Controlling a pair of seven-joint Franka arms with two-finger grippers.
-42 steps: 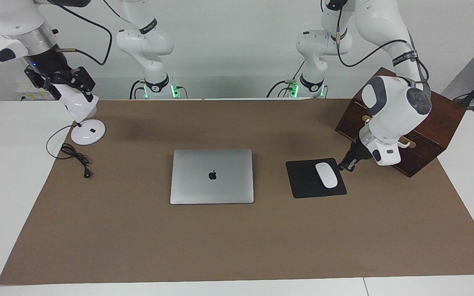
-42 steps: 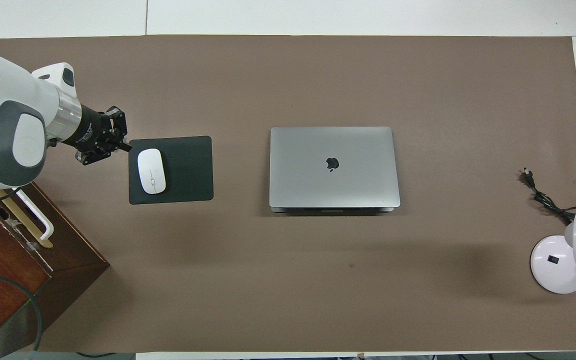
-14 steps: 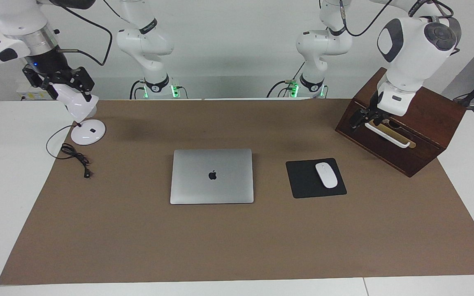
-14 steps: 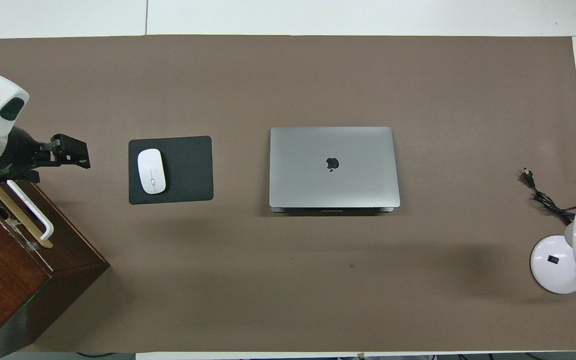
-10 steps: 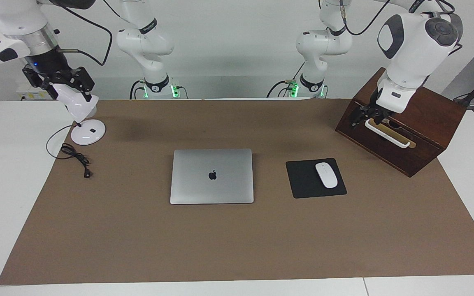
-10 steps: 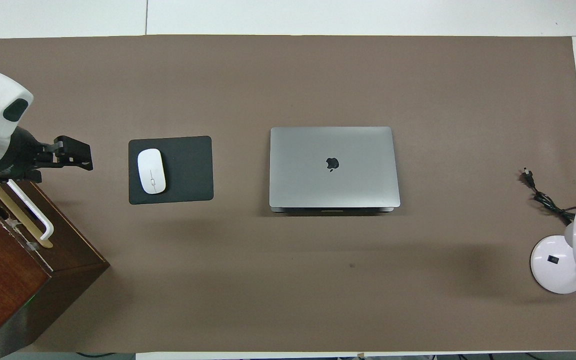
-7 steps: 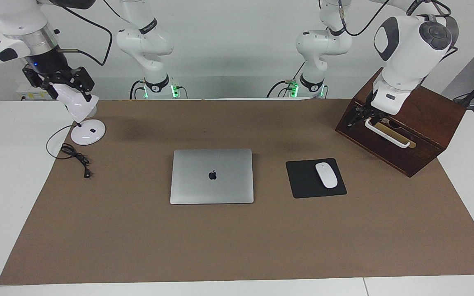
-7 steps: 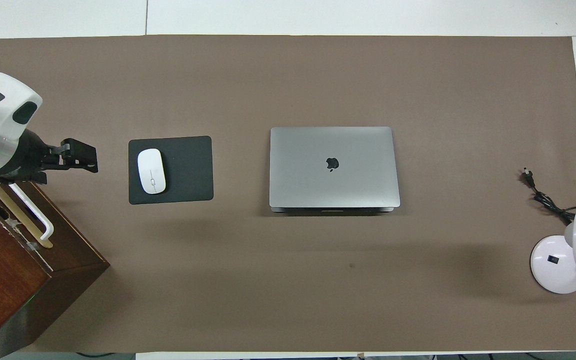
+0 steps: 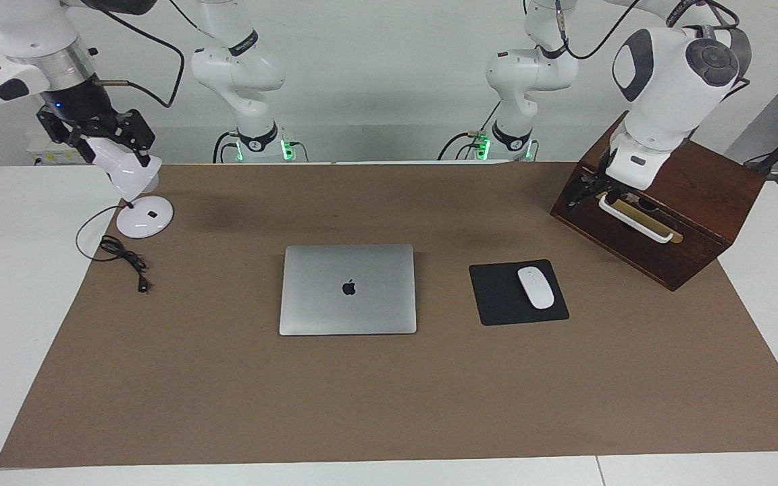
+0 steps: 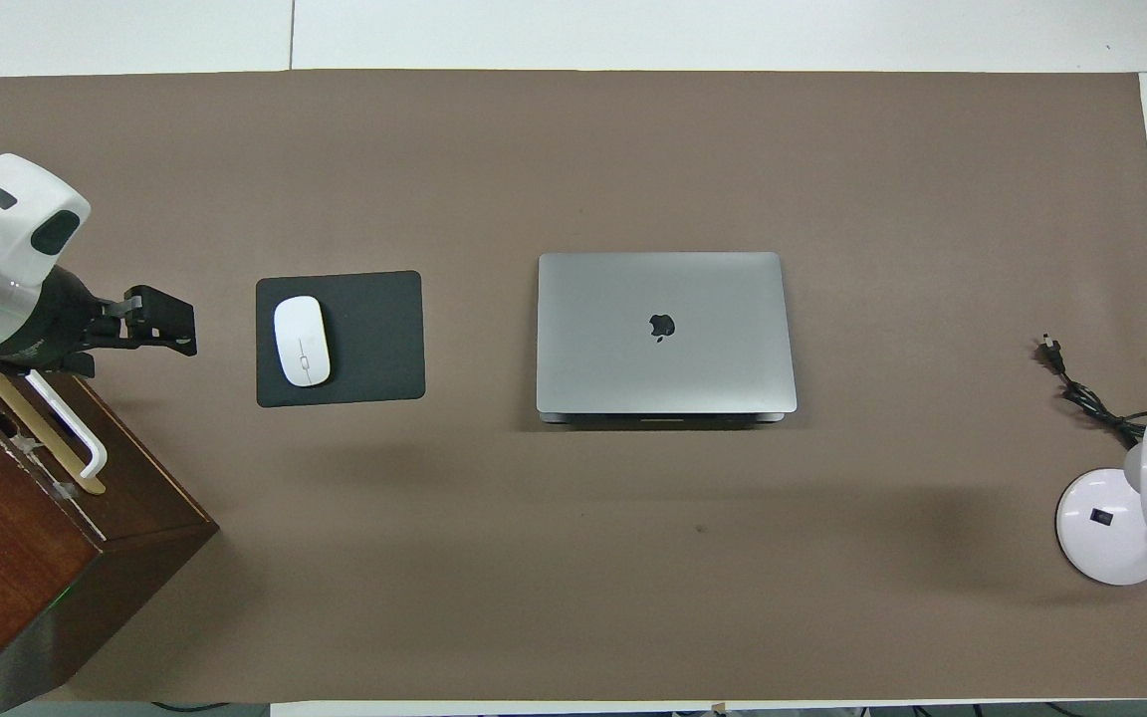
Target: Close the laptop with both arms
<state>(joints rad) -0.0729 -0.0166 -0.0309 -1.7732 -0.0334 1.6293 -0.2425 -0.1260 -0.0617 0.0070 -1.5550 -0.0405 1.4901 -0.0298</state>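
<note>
Found the left pincer up in the air at the upper corner of a dark wooden box, off toward the left arm's end of the table from the laptop, jaws spread and gripping nothing. Saw its wrist hanging before the box's white handle, apart from it. Found the right pincer raised off toward the right arm's end from the laptop, just over the head of a white desk lamp, jaws spread as well; could not tell whether touching that head. Saw the laptop itself lying flat on a brown mat about midway between the two arms, lid fully down, dark apple logo facing up, well apart from both pincers. Noted a black mouse pad just beside the laptop on the side toward the left arm's end, with a white mouse resting on it. Noted a loose black cable with its plug on the mat toward the right arm's end from the laptop, nearer to the laptop than the lamp's round base.
</note>
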